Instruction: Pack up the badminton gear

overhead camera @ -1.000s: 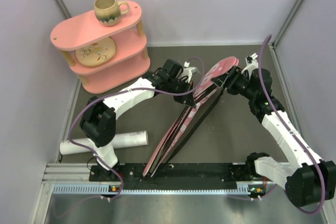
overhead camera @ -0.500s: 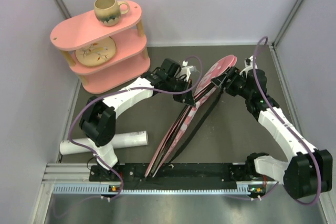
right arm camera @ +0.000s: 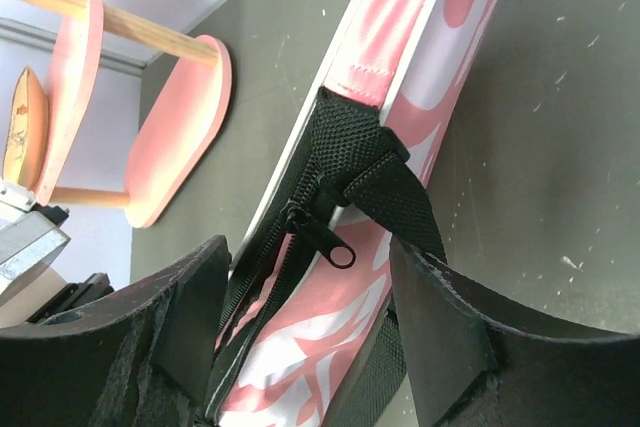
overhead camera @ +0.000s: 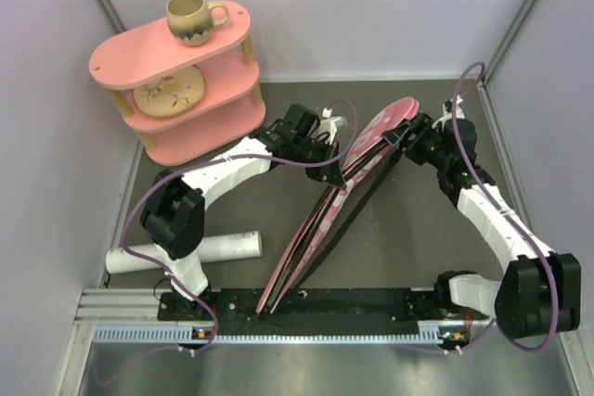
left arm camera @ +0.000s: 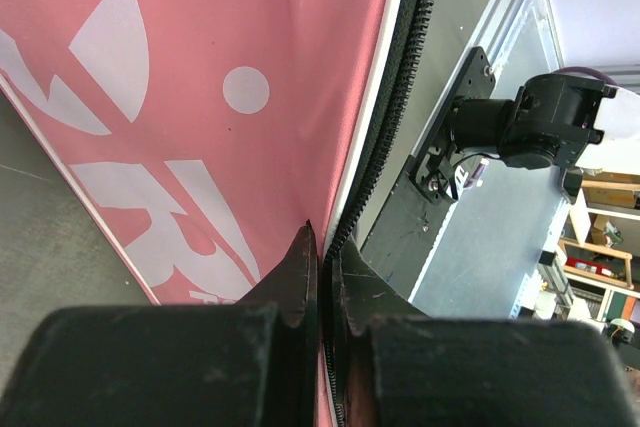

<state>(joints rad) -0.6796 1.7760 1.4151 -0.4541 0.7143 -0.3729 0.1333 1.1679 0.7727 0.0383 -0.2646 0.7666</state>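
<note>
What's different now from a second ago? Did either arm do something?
The right arm folded in a little, and the right hand edged toward the back wall, open astride the top end of the pink bag. Nothing was grabbed or released. The left hand stays pinched on the bag's edge; bag, white tube, shelf and mug have not moved.

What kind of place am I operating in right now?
Most likely a robot lab test cell, not a home: plain pale wall panels box in a dark table, a mounting rail runs along its near edge, and the pink shelf with a mug looks staged.
</note>
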